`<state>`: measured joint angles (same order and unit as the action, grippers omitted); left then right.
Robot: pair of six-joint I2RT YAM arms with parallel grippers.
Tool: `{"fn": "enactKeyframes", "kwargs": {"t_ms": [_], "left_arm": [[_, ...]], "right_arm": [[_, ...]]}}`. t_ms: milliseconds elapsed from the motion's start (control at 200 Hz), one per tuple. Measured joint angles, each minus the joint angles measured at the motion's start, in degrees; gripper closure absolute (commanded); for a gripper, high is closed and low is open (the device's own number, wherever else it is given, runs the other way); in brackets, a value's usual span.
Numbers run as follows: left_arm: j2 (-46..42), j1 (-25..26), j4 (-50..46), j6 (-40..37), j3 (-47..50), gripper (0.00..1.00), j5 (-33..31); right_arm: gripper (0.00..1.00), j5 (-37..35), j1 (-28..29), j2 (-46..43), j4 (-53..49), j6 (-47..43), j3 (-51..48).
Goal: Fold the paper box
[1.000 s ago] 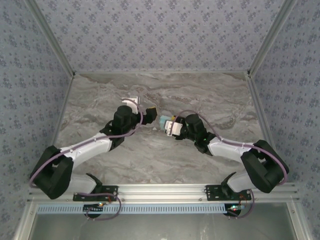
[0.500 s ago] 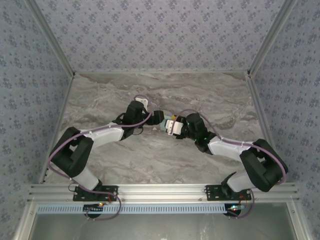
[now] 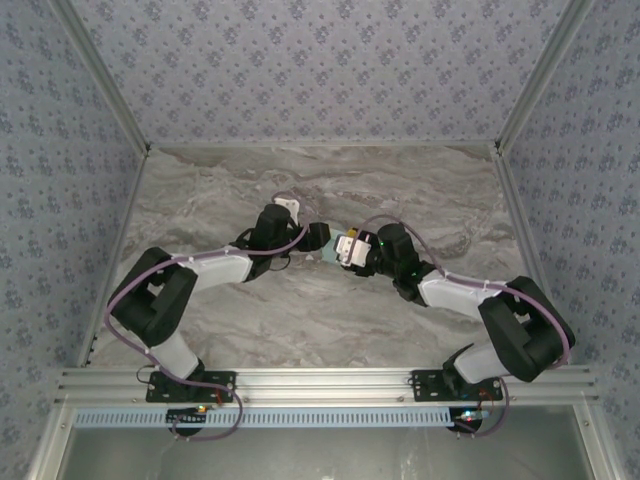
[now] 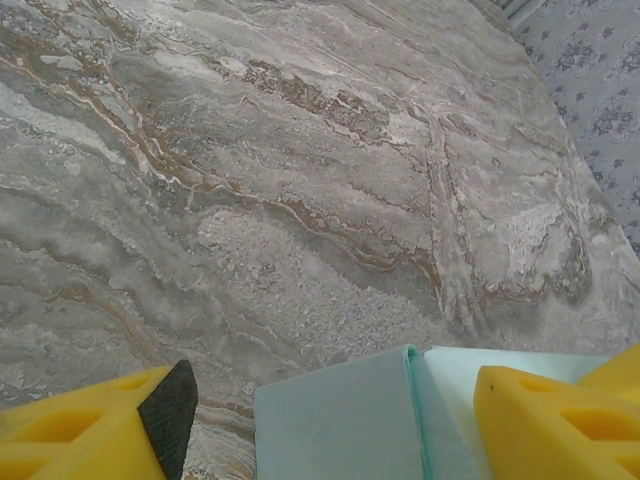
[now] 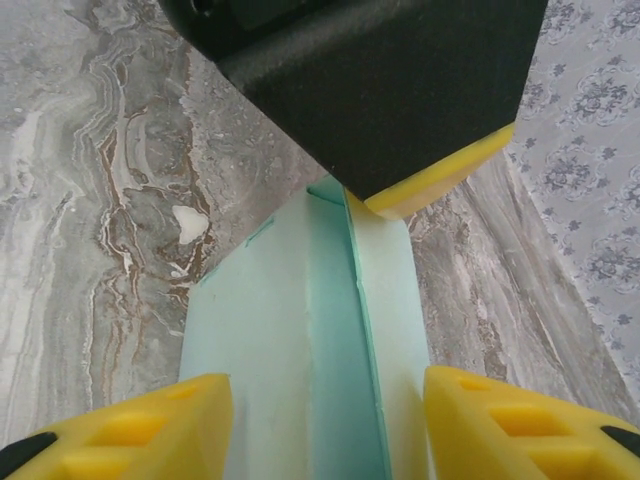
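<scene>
**Both arms meet over the middle of the table, box between them**

Here's the left arm, elbow folded back near its base, forearm stretched in across the marbled table (image 3: 300,320). The left gripper (image 3: 318,238) points right, toward its partner. The right arm mirrors it: elbow out wide on its own side, forearm angled in, and the right gripper (image 3: 345,250) faces left. The two tips sit almost nose to nose at mid-table.

The paper box (image 5: 290,340) is right there between them, pale blue, a crease running down its length. On the right wrist view the right jaws are clamped on it, a yellow finger pressed to each long side. The left gripper's dark body looms at the box's far end, with one yellow fingertip (image 5: 440,180) touching the top edge.

On the left wrist view the left jaws stand apart. One finger sits against the card and the other, black-padded, is clear of the box's edge with table showing in the gap.
</scene>
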<state>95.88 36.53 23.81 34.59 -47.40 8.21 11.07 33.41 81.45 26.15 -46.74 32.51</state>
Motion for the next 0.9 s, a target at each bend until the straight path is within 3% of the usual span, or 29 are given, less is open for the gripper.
{"fn": "enactKeyframes", "kwargs": {"t_ms": [230, 435, 485, 590, 725, 899], "left_arm": [[1.09, 0.00, 1.88, -0.70, 0.00, 0.28, -0.79], [2.12, 0.26, 3.58, -1.73, -0.04, 0.28, -3.37], [2.32, 0.37, 3.91, -1.77, -0.07, 0.27, -3.56], [2.60, 0.37, 4.46, -1.77, -0.09, 0.27, -3.80], [2.73, 0.39, 4.31, -2.10, -0.42, 0.27, -4.33], [2.91, 0.61, 3.89, -2.21, -0.83, 0.27, -4.90]], "right_arm": [[0.30, 2.38, -1.31, -1.31, -1.95, 3.10, -0.02], [0.28, 9.25, -5.64, -11.52, -6.71, 10.38, 0.00], [0.31, 10.95, -7.45, -14.45, -7.41, 12.57, 0.00], [0.49, 12.79, -12.33, -18.16, -10.95, 18.71, 0.98], [0.47, 12.72, -17.62, -17.14, -19.26, 29.53, 6.19], [0.45, 11.43, -18.23, -16.20, -25.05, 37.92, 7.87]]}}
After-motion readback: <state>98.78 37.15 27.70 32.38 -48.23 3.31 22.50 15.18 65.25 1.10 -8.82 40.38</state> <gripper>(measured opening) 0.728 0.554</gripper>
